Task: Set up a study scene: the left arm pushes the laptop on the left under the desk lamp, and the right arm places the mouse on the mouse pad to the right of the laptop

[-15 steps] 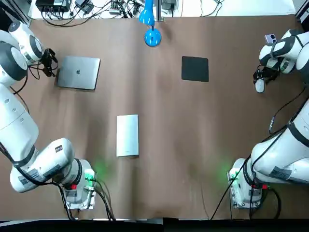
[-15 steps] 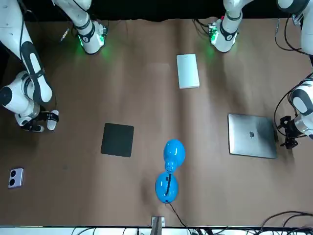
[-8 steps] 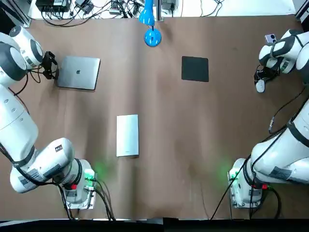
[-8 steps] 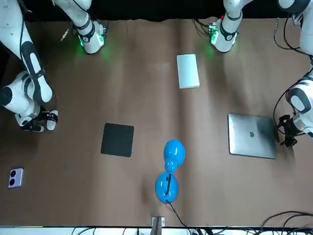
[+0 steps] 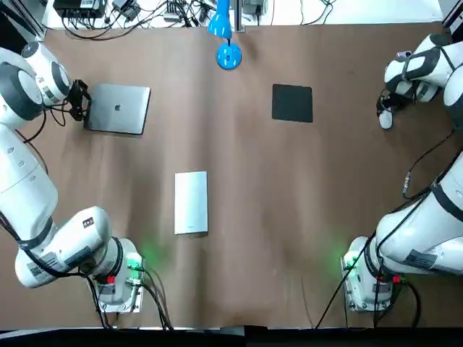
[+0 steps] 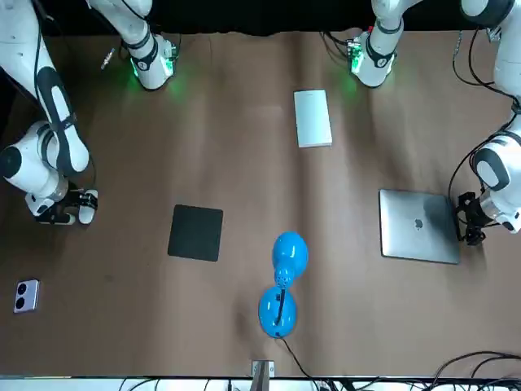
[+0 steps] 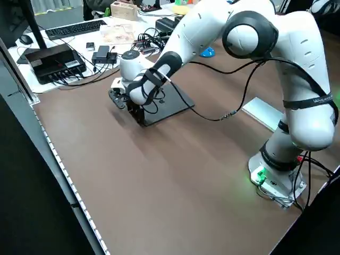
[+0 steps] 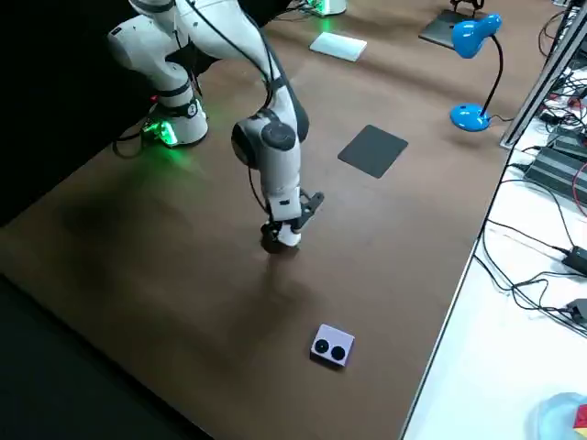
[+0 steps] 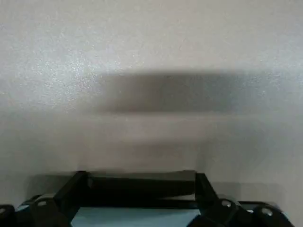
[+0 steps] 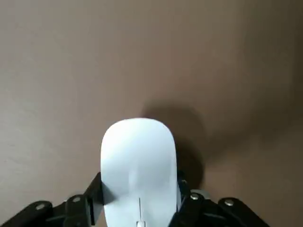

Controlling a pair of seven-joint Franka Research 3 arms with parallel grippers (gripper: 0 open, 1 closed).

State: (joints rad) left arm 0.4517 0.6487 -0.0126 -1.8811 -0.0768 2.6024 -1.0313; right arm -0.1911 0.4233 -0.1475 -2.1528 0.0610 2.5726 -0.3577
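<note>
Neither half is finished, I judge. My left gripper (image 5: pixel 78 101) sits against the laptop (image 5: pixel 119 108) at its outer edge, fingers spread, with the laptop well left of the lamp (image 5: pixel 228 56). My right gripper (image 5: pixel 384 110) is clamped on the mouse (image 5: pixel 386 121), well apart from the mouse pad (image 5: pixel 292 103)

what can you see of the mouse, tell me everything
The mouse is white with a smooth, glossy shell that looks like plastic. It is a rounded oval, with a thin seam line down the middle of one end. The right tool is shut on its sides, one finger on each. It sits level above the brown table and casts a dark shadow there; whether it touches the table cannot be told. It is at the table's far right, to the right of the black pad and apart from it.
</note>
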